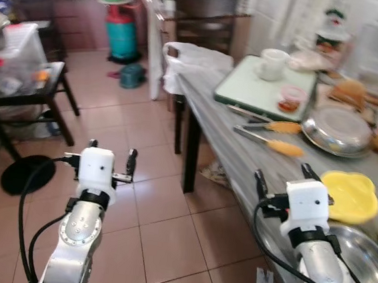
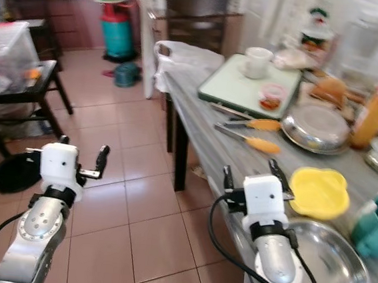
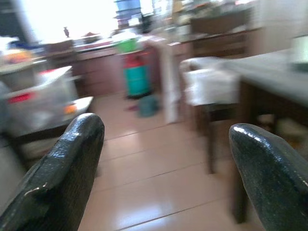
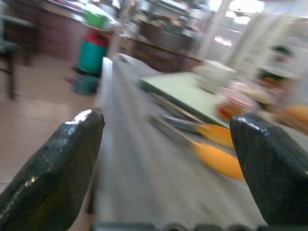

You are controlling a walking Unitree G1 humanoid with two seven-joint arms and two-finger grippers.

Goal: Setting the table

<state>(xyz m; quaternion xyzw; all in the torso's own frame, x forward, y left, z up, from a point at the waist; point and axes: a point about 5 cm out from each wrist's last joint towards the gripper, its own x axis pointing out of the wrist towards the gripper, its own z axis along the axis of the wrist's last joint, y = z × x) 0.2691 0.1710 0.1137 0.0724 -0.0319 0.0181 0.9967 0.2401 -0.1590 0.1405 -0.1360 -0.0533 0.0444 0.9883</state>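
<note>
A grey table (image 1: 243,137) runs along my right. On it lie a pair of tongs with orange tips (image 1: 277,147), a yellow flower-shaped plate (image 1: 351,195), a steel dish with a clear lid (image 1: 336,129), a pale green tray (image 1: 248,88) bearing a white cup (image 1: 272,64) and a small red-filled tub (image 1: 291,98). A steel bowl (image 2: 327,268) sits at the near edge under my right arm. My right gripper (image 1: 285,177) is open just above the table edge, beside the yellow plate. My left gripper (image 1: 112,155) hangs open over the tiled floor.
A white plastic bag (image 1: 195,58) drapes the table's far corner. A teal mug (image 2: 376,226) and an orange bottle (image 2: 372,118) stand at the right. A black side table (image 1: 26,92) with a clear bin is on the left; a green gas cylinder (image 1: 122,35) stands behind.
</note>
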